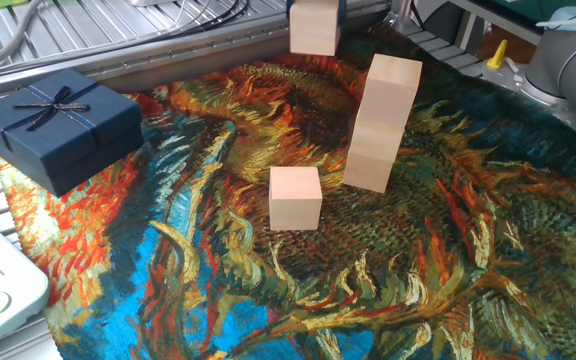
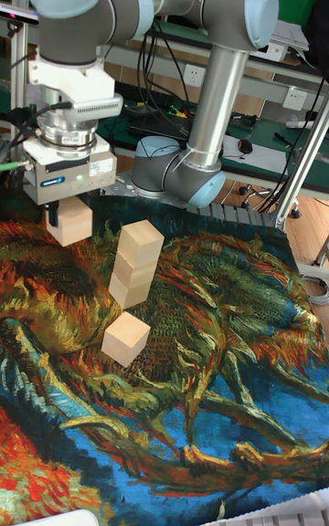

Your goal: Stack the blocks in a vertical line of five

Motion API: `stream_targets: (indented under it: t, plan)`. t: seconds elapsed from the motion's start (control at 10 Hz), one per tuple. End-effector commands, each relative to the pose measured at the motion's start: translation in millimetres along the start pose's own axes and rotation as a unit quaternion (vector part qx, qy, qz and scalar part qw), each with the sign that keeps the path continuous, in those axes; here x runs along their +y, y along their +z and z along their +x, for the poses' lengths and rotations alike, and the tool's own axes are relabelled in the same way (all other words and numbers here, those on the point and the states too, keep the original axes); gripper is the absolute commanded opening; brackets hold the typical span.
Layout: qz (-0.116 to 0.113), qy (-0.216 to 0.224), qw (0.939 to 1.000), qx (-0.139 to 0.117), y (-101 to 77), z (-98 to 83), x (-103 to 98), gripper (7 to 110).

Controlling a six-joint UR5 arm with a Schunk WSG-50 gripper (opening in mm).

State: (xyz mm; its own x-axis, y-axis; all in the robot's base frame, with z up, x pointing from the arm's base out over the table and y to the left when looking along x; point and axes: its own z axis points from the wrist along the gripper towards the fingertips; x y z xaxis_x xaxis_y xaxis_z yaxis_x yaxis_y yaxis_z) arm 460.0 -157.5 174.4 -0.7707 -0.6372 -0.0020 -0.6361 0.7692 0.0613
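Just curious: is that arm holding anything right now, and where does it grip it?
Yes: the gripper holds one wooden block by its upper sides, lifted off the cloth.

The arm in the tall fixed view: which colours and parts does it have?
The arm has silver-grey tubes and light blue joint caps. The gripper has a grey metal body with a small green light, short dark fingers, and black cables at its side.

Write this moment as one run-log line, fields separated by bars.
claw: shut on pale wooden cube, raised | stack: three cubes | loose cube: on cloth
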Motion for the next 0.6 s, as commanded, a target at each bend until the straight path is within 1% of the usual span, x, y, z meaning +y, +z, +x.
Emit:
stream_targets:
  t: [0.0,0.1,0.2,0.3,0.5]
  plan:
    - [0.024,-0.004,0.9996,0.016,-6.4,7.8,-11,7]
    - [0.037,0.000,0.9985,0.040,-7.5,19.7,-17,7]
    - [0.033,0.009,0.9983,0.047,-7.6,23.1,-15,7]
    - [0.022,0.012,0.9989,0.041,-7.1,20.1,-9,7]
    - [0.028,0.022,0.9983,0.046,-7.4,22.8,-12,7]
